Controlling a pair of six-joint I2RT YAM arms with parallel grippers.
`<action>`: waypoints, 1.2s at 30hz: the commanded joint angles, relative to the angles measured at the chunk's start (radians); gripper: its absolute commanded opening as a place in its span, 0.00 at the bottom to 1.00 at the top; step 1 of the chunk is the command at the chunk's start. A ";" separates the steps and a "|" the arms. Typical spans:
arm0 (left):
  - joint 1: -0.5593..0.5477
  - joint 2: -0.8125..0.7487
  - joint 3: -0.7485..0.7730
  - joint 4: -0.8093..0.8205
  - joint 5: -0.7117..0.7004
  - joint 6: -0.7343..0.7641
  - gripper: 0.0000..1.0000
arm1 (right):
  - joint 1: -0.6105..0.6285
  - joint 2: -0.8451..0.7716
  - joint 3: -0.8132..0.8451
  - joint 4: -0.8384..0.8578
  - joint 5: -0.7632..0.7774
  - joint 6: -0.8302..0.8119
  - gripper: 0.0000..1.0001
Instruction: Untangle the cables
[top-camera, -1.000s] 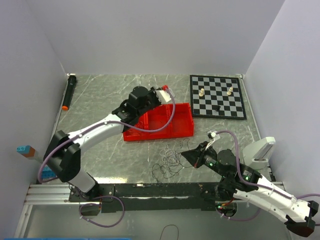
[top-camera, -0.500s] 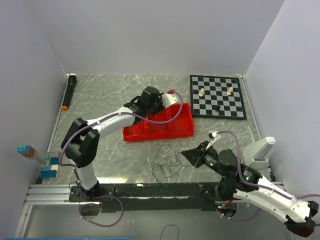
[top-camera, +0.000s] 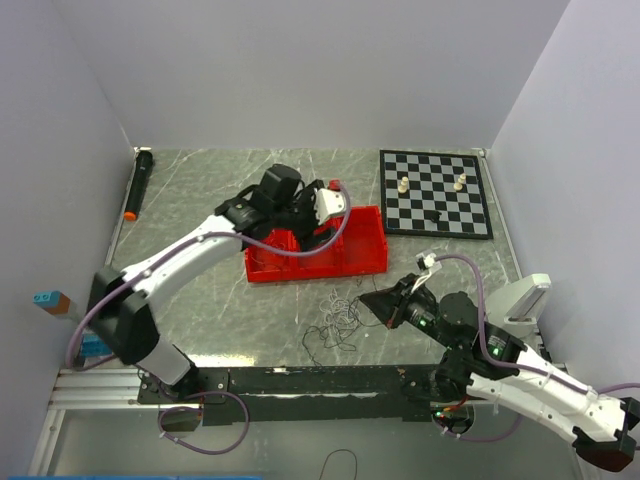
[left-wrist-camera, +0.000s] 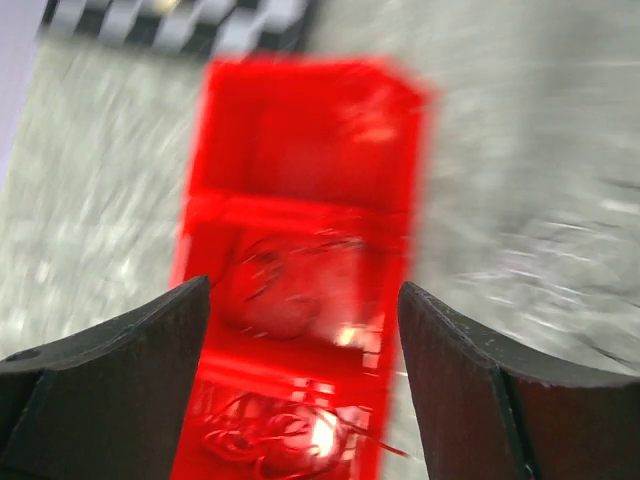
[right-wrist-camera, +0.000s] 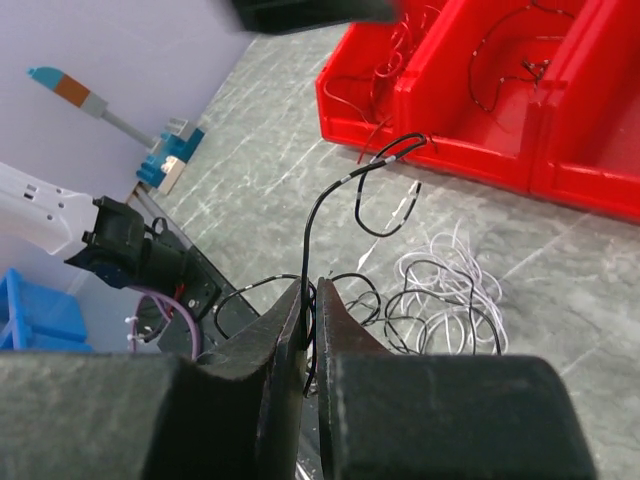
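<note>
Cables: the cables lie in a loose white and black tangle on the worktop, near the middle of its near edge and just in front of the red bin.
Lifted strand: a black wire rises from the tangle, pinched between the nearly closed jaws of the right gripper.
Bin: thin wires already lie in its compartments.
Left arm: the left gripper hangs over the bin, jaws wide apart and empty.
Change: those jaws were shut a second ago, so a freed strand has probably just been dropped in, leaving the tangle one wire smaller.
</note>
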 joint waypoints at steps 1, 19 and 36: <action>-0.057 -0.161 0.031 -0.191 0.352 0.090 0.80 | 0.007 0.048 0.082 0.078 -0.029 -0.049 0.13; -0.189 -0.218 0.009 -0.244 0.442 -0.068 0.80 | 0.008 0.213 0.222 0.216 -0.078 -0.152 0.06; -0.117 -0.210 0.197 -0.545 0.319 0.228 0.76 | 0.007 0.197 0.204 0.172 -0.162 -0.171 0.03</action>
